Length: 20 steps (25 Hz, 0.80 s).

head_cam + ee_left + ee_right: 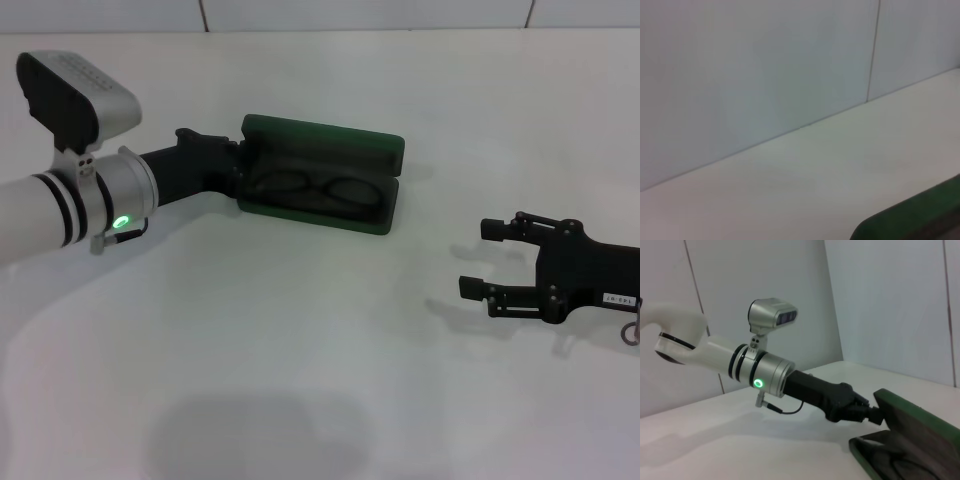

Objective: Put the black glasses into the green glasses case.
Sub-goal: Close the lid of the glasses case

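the glasses (318,190) lie inside the open case (322,170) mid-table. the left gripper (232,165) is at the case's left end, fingers nearly closed; back off gently. the right gripper (478,258) is idle near the right edge, fingers apart.

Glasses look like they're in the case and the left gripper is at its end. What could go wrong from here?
1. The green glasses case lies open with its lid up and the left gripper at its left end; pulling away could drag or turn the case.
2. The black glasses lie in the tray; if a temple sits high, closing the lid may pinch it.
The right gripper is open, apart from the case.
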{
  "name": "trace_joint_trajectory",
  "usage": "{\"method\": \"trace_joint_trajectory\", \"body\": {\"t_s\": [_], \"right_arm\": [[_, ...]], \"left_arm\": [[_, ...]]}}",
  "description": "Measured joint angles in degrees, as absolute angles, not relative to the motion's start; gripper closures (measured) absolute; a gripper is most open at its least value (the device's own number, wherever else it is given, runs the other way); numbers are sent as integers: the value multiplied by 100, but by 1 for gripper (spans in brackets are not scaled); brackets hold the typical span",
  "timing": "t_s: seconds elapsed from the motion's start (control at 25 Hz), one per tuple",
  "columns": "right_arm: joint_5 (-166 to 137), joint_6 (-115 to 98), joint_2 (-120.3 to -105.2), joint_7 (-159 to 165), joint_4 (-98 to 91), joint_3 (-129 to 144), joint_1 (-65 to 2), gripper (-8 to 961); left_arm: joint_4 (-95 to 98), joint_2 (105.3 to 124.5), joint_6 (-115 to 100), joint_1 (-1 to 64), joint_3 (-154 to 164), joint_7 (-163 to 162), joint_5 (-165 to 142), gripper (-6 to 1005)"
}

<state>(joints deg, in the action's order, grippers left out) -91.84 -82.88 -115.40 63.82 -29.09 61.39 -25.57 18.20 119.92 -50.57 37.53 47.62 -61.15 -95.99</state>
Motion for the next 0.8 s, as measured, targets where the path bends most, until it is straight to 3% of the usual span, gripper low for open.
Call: {"method": "trace_joint_trajectory", "body": {"t_s": [0.32,0.6,0.8], "right_arm": [[-9145,-8297,-11540,6387,-2900,6153,-2520,122],[-9129,-8297,-11540,6390,-2908,6110,-2514,122],[-9128,-8297,-11540,6373,-2909,6104,-2501,123]], "left_arm": [[1870,11952,-5444,3577,4790,-6305,-9573,926],[2704,11938,-6805,2729,4768,-7206,-9533,925],[3177,11925,-7644,2517,4764,-8157,-9408,924]]}}
